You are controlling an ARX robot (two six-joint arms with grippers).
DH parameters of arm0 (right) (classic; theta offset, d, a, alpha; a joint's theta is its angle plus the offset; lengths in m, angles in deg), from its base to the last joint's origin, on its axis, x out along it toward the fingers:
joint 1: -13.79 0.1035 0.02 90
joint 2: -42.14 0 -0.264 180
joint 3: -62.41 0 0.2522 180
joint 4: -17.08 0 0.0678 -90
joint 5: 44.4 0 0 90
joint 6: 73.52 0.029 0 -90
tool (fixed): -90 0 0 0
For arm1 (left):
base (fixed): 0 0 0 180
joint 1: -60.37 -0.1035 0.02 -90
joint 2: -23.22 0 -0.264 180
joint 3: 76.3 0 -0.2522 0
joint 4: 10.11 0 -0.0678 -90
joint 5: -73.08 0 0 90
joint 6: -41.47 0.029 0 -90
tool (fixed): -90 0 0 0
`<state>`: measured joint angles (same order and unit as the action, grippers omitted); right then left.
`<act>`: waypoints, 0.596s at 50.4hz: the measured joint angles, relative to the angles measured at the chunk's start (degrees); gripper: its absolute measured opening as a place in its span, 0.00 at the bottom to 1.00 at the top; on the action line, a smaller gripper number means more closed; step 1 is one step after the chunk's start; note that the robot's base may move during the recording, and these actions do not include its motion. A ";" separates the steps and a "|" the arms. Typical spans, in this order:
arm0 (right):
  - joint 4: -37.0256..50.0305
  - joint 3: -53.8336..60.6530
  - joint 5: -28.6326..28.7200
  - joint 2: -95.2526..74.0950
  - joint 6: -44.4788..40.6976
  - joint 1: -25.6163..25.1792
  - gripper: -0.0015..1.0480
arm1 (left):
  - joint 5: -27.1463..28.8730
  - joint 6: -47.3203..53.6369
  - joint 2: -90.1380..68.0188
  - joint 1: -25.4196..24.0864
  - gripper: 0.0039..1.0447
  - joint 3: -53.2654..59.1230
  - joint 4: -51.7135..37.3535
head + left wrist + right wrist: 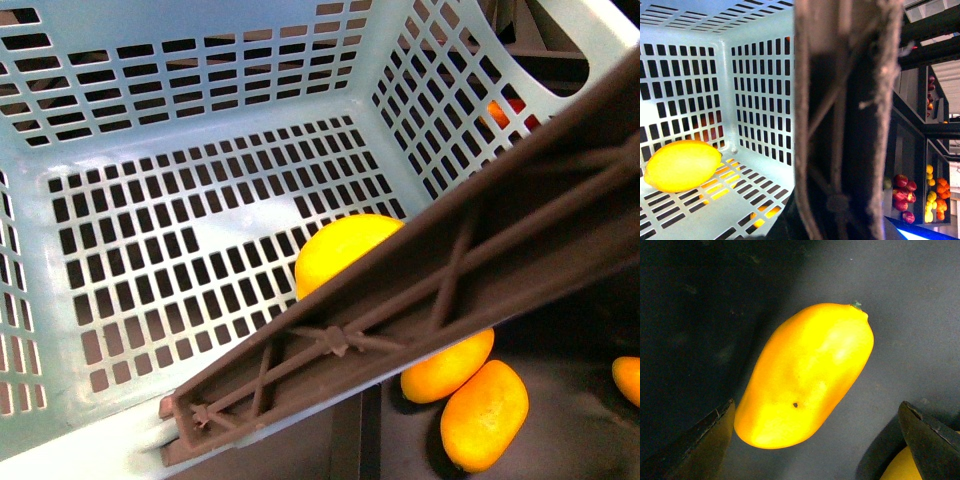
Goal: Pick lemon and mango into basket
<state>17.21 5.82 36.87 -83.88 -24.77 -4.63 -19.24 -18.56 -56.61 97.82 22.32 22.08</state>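
Note:
The turquoise basket (200, 130) fills most of the front view, held up close. The lemon (345, 250) lies on its slotted base, partly behind the brown handle (420, 290). It also shows in the left wrist view (682, 165). My left gripper (832, 215) is shut on the handle (845, 120), its fingers barely showing. My right gripper (812, 450) is open just above a yellow-orange mango (805, 375) lying on a dark surface, with one finger (695, 445) on each side. It is out of the front view.
Two yellow-orange mangoes (447, 368) (485, 415) lie on the dark surface beside the basket, a third (627, 378) at the right edge. Another yellow fruit (900, 467) sits under one right finger. Shelves of red fruit (902, 192) and yellow fruit (930, 200) stand behind.

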 joint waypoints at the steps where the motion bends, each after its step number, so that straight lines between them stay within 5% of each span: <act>1: 0.00 -0.07 -0.07 -0.09 0.04 0.00 0.92 | 0.00 0.00 0.00 0.00 0.04 0.00 0.00; 30: -0.55 -7.72 -1.68 -8.15 2.38 1.16 0.92 | -0.02 0.00 0.00 0.00 0.04 0.00 0.00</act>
<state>16.66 -1.89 35.19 -92.03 -22.38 -3.47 -19.27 -18.56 -56.61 97.82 22.32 22.08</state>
